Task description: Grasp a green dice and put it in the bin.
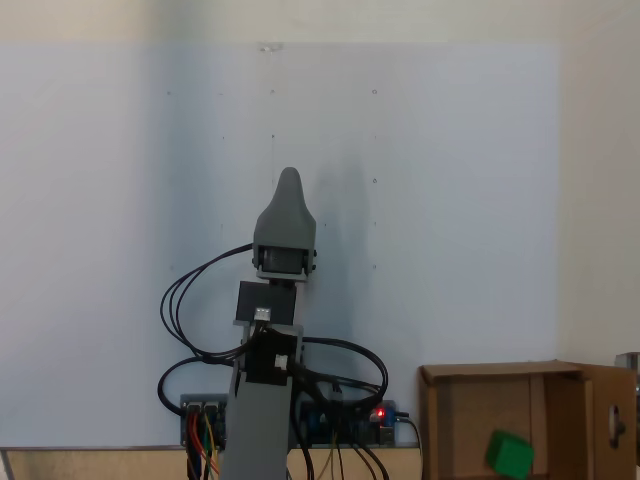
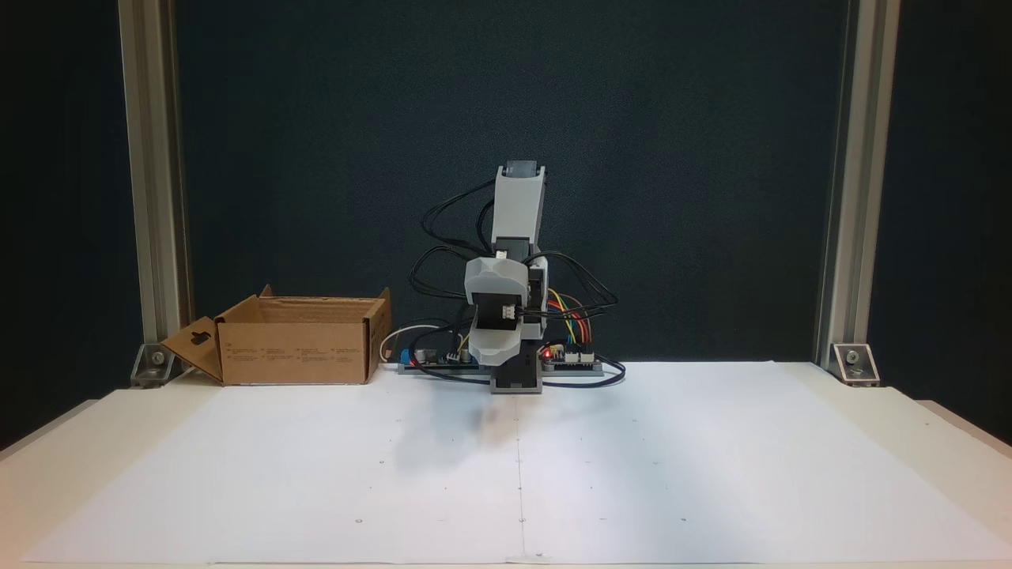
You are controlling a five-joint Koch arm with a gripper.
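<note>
The green dice (image 1: 510,453) lies inside the bin (image 1: 500,372), a brown cardboard box at the lower right of a fixed view. In another fixed view the bin (image 2: 296,352) stands at the back left of the table with one flap hanging open, and its walls hide the dice. The arm is folded over its base at the table's back middle. My gripper (image 1: 289,182) points away from the base over the white sheet, well apart from the bin. From the front the gripper (image 2: 494,357) hangs low above the base. Two grey tips show and a gap can be made out between them.
A large white paper sheet (image 2: 632,474) covers the table in front of the arm. Controller boards and looping cables (image 2: 569,356) sit around the base. Aluminium frame posts (image 2: 846,197) stand at the back corners.
</note>
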